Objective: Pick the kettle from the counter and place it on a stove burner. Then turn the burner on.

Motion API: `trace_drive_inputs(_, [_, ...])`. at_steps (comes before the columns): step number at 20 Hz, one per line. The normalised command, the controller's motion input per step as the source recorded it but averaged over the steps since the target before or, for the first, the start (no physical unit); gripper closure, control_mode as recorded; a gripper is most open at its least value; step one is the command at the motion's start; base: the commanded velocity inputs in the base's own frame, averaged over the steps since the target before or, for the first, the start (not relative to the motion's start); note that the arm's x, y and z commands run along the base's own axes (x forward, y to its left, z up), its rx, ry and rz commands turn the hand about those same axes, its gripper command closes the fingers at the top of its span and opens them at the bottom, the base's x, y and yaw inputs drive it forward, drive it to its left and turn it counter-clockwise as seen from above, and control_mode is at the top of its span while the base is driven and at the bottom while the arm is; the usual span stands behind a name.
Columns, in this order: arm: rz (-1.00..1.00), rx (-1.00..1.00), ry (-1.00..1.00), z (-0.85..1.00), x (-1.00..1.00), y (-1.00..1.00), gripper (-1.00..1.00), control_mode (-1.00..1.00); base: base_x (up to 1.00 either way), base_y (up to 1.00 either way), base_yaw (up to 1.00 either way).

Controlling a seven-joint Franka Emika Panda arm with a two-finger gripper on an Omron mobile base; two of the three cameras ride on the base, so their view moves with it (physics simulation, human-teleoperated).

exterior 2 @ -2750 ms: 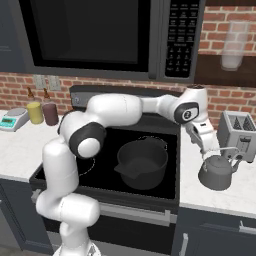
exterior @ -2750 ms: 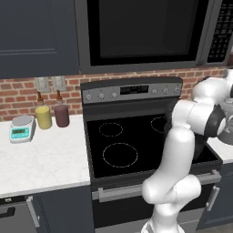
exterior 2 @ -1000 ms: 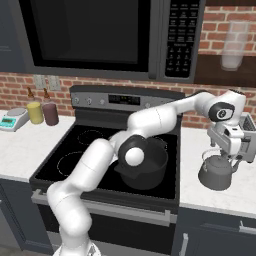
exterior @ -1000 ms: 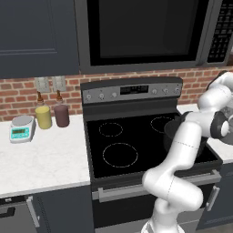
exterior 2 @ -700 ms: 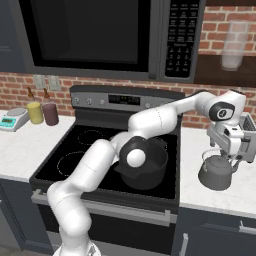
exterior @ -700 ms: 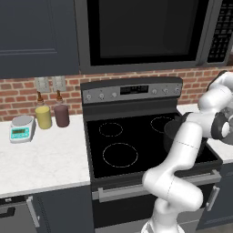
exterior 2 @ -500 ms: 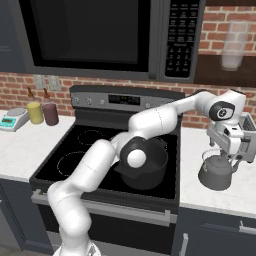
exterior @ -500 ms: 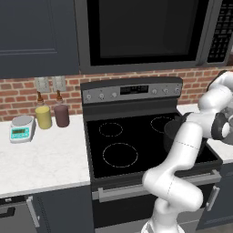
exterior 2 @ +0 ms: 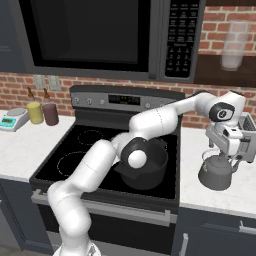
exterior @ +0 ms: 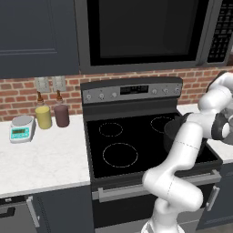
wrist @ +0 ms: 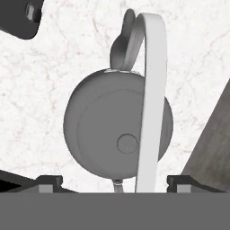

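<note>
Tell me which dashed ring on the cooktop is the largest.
The front-left ring, nearest the counter with the jars. The two rings behind it are clearly smaller, and it sits uncovered, unlike the side where the black pot stands.

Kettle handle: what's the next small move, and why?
Probably close the jaws on the handle. In the hand view it arches between the two fingertips, the gripper sits just above the kettle, which rests on the counter.
</note>
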Motion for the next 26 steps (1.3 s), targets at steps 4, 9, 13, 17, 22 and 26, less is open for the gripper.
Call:
trace_drive_inputs(4, [0.00, 0.00, 0.00, -0.06, 0.00, 0.02, 1.00, -1.00, 0.00, 0.00, 0.00])
trace_drive_inputs(9, [0.00, 0.00, 0.00, 0.00, -0.03, 0.00, 1.00, -1.00, 0.00, 0.00, 0.00])
trace_drive_inputs(13, [-0.02, 0.00, 0.00, 0.00, -0.44, 0.00, 1.00, -1.00, 0.00, 0.00, 0.00])
trace_drive_inputs(17, [0.00, 0.00, -0.03, 0.05, -0.92, 0.01, 1.00, -1.00, 0.00, 0.00, 0.00])
trace_drive_inputs(22, [0.01, 0.00, -0.11, 0.44, -0.98, 0.10, 1.00, -1.00, 0.00, 0.00, 0.00])
trace_drive_inputs(26, [0.11, -0.07, -0.09, 0.60, -0.86, 0.50, 1.00, -1.00, 0.00, 0.00, 0.00])
